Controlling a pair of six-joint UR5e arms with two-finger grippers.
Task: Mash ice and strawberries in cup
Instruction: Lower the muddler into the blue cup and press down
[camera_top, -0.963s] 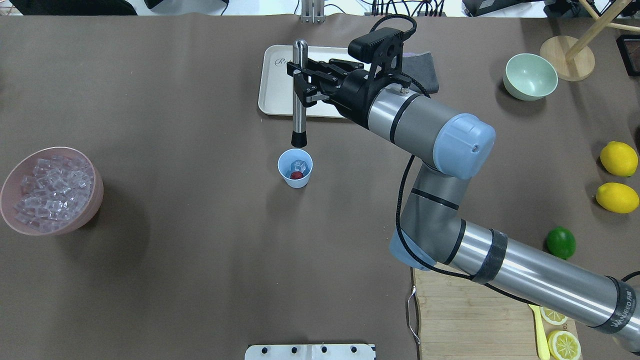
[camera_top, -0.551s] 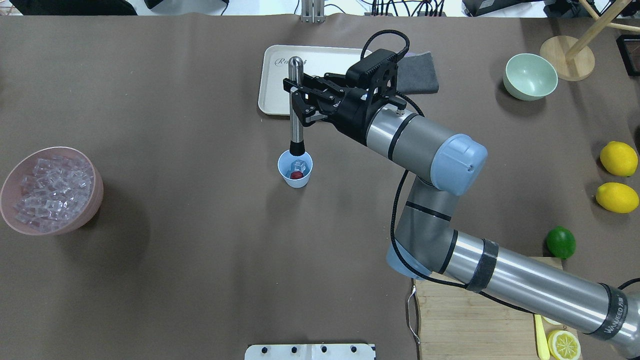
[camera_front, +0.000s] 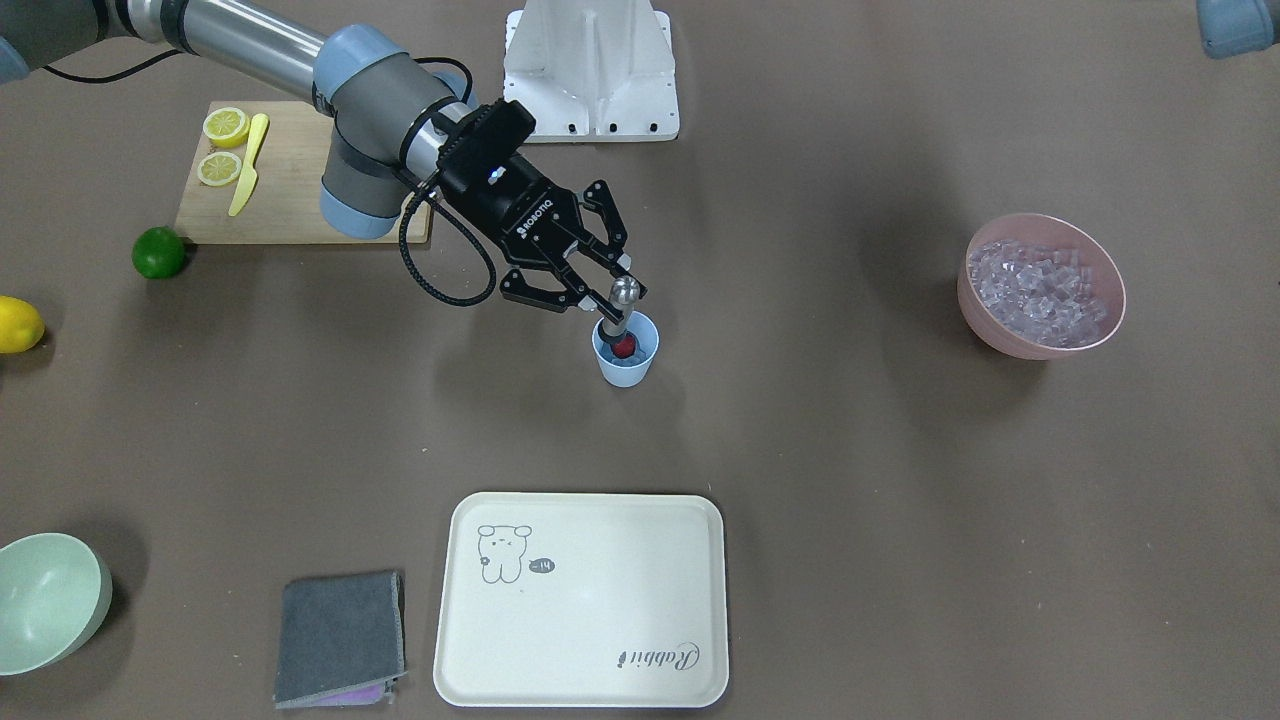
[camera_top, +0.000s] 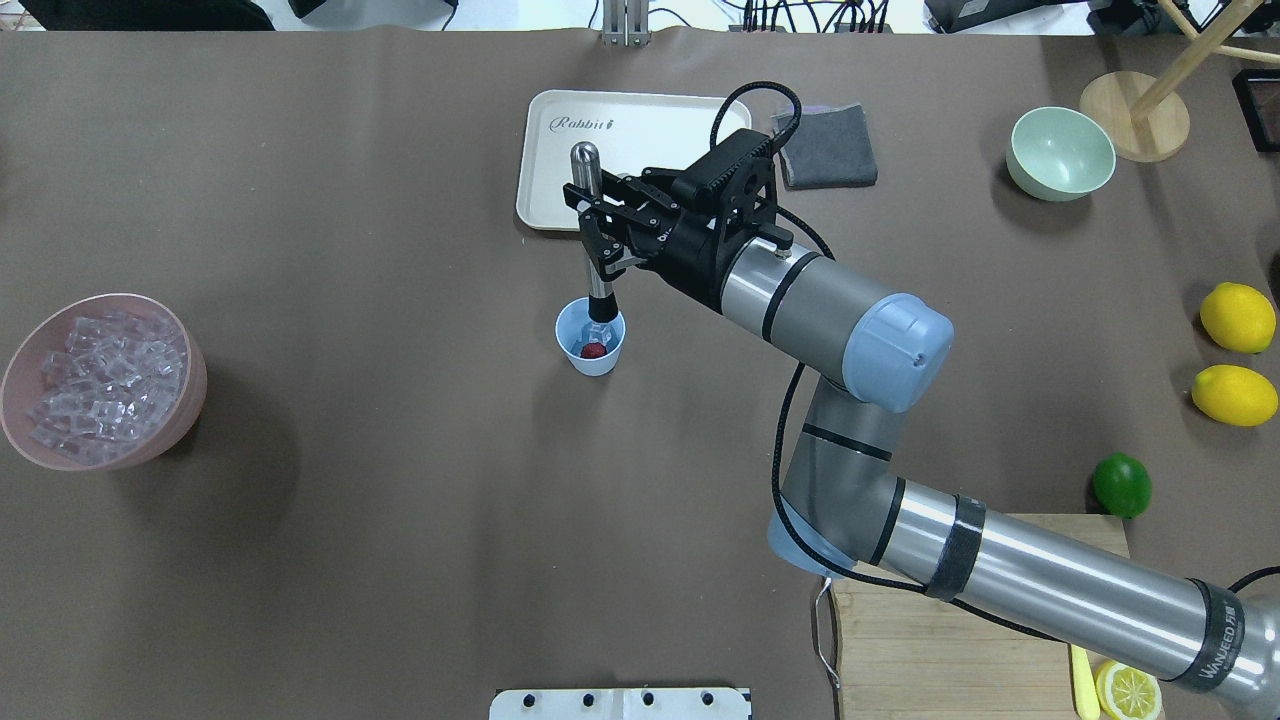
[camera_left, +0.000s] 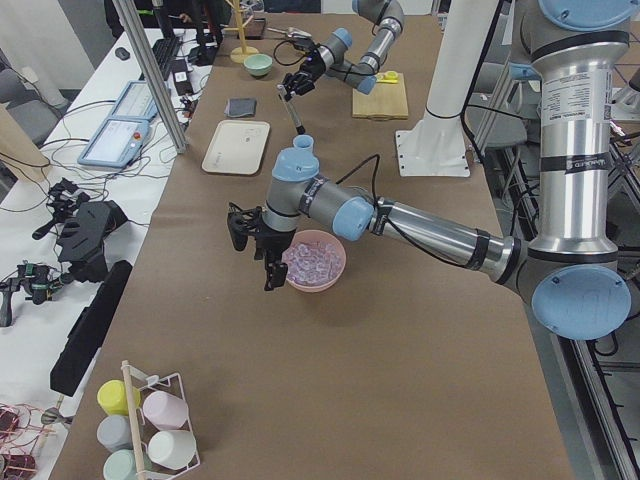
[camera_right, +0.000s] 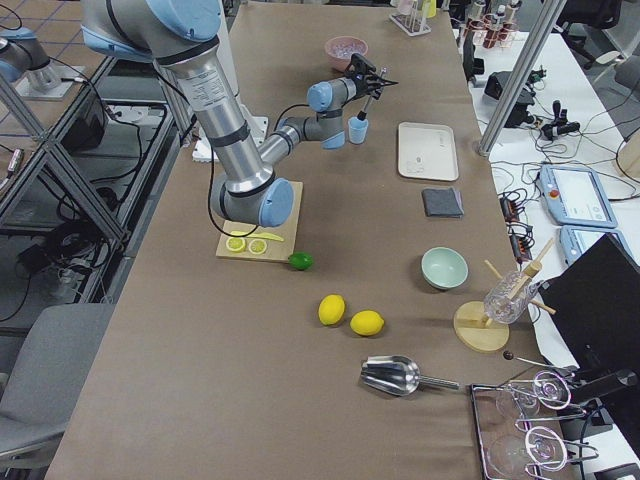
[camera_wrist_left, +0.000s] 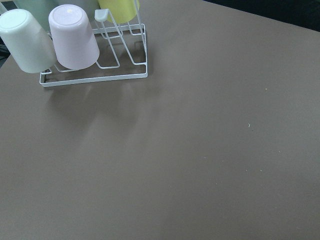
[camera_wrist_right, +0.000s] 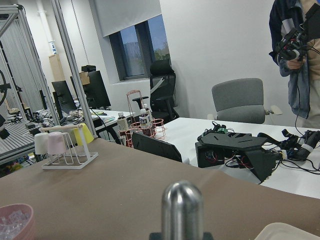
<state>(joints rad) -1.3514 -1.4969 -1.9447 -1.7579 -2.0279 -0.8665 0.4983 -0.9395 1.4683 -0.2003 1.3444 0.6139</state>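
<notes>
Left-side view alone shows left gripper (camera_left: 268, 272) hanging just beside pink bowl (camera_left: 320, 284) of ice (camera_left: 312, 262); can't tell open/shut. Right arm stretches fwd, right gripper (camera_top: 597, 228) clamped on muddler (camera_top: 598, 285), near-upright, long axis vertical, tip down in cup (camera_top: 598, 367) right below claw. Front view shows red strawberry (camera_front: 624, 347) at tip, wrist cam only its rounded top.

Overhead cam: behind the robot, looking forward and down on the desk (camera_top: 400, 560); front cam faces it from across, steep, both sharing cup (camera_top: 596, 366), tray (camera_top: 545, 200) and pink bowl (camera_top: 195, 385), flipped. Side cams look along the desk from opposite ends, high and far. Left wrist cam looks down close on desk and a cup rack (camera_wrist_left: 95, 75); right wrist looks level, steel rod (camera_wrist_right: 182, 210) close in
</notes>
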